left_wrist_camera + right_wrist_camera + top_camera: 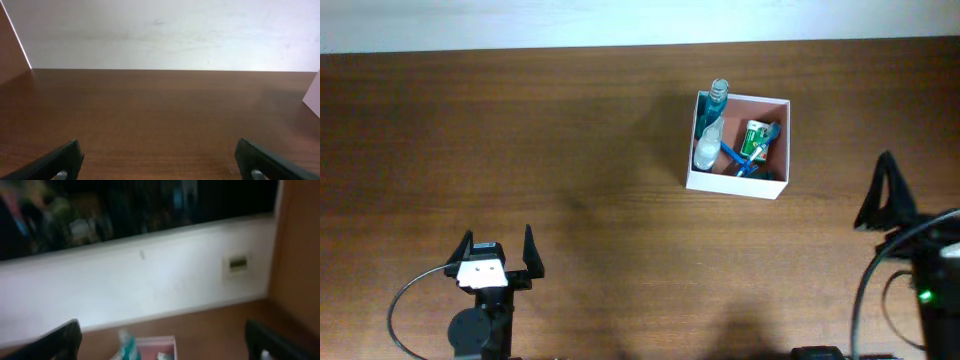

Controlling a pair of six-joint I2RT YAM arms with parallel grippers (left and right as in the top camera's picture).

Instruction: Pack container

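Note:
The container, a square white-walled box with a pink-brown inside, stands on the brown table at the right middle. It holds a clear blue-topped bottle, a smaller pale bottle, a green-and-white packet and a blue item. My left gripper is open and empty near the front left, far from the container. My right gripper is open and empty at the right edge, to the right of and nearer than the container. In the blurred right wrist view the container and blue-topped bottle show low between the fingers.
The table's far edge meets a white wall. The container's corner shows at the right edge of the left wrist view. A cable loops by the left arm's base.

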